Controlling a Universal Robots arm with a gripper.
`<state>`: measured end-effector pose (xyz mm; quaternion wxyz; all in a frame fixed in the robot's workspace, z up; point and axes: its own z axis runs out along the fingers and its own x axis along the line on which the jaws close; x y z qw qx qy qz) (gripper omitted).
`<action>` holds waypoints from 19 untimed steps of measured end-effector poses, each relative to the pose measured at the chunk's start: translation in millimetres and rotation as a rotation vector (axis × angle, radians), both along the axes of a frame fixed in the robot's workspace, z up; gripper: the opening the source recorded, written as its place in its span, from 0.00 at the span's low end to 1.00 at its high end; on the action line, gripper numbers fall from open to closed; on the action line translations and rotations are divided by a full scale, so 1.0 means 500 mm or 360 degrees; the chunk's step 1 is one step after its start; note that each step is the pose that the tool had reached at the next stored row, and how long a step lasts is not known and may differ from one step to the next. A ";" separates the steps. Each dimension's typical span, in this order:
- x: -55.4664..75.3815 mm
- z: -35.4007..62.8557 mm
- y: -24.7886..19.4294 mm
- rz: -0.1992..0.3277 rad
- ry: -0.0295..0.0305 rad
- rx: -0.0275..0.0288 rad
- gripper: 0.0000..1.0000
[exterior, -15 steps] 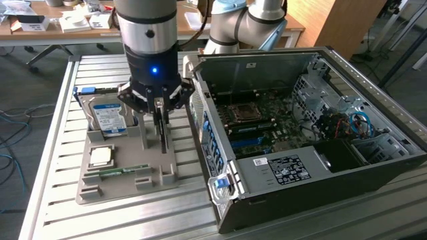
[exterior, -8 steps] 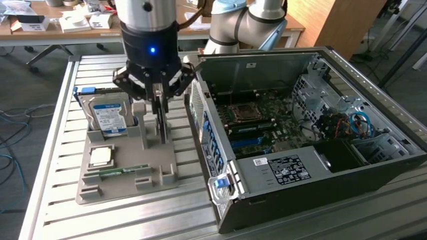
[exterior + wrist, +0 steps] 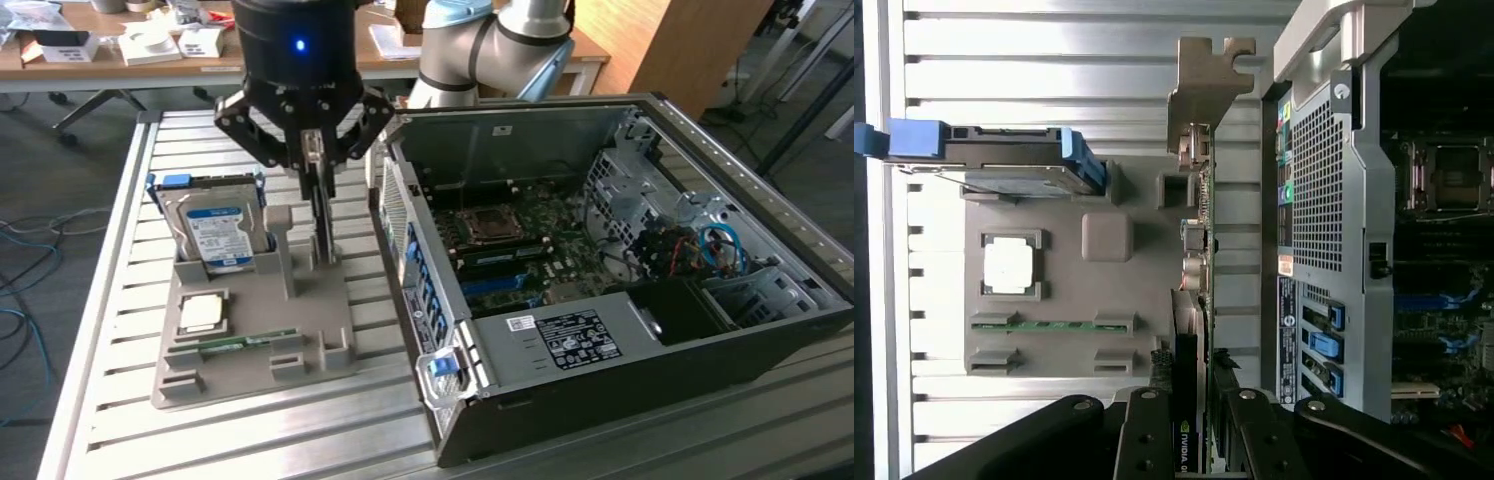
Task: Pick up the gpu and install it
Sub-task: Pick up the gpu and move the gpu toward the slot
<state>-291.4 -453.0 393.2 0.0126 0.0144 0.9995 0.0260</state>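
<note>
1. The gripper (image 3: 316, 180) hangs straight down over the grey holder tray (image 3: 314, 330). Its jaws are partly closed and pinch the top edge of the gpu (image 3: 326, 235), one on each face.
2. The grip is on the card's upper edge, near one end. In the wrist view a jaw sits on either side of the card's thin edge.
3. The gpu stands upright on its long edge, with its bottom edge down at the holder tray's slot. I can't tell whether it has lifted clear or is still seated.
4. The gpu looks thin, flat and dark, seen edge-on. The wrist view shows a pale metal end piece (image 3: 1206, 85) with a notched tab at the end away from the gripper, small connectors along the edge, and a green logo label between the jaws.
5. In the exterior view the gpu is at 3 o'clock of the hard drive (image 3: 214, 228), which is silver with a blue label and stands tilted in its own slot. The two are near but apart.
6. The cpu chip (image 3: 200, 313) lies flat in a pocket at 6 o'clock of the hard drive. The green memory stick (image 3: 248, 342) lies in a groove at about 5 o'clock of the cpu chip.
7. The open computer case (image 3: 561, 350) is at 3 o'clock of the holder tray, just beside it. Its side is off and the motherboard (image 3: 534, 240) is exposed.
8. All of this sits on the slatted metal bench (image 3: 120, 300).
</note>
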 end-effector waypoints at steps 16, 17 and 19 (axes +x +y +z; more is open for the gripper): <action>0.000 0.097 0.0000 0.0000 -0.00001 0.00000 0.26; 0.000 0.101 0.0000 0.0000 -0.00001 0.00001 0.26; 0.000 0.107 0.0000 0.0000 -0.00002 0.00001 0.26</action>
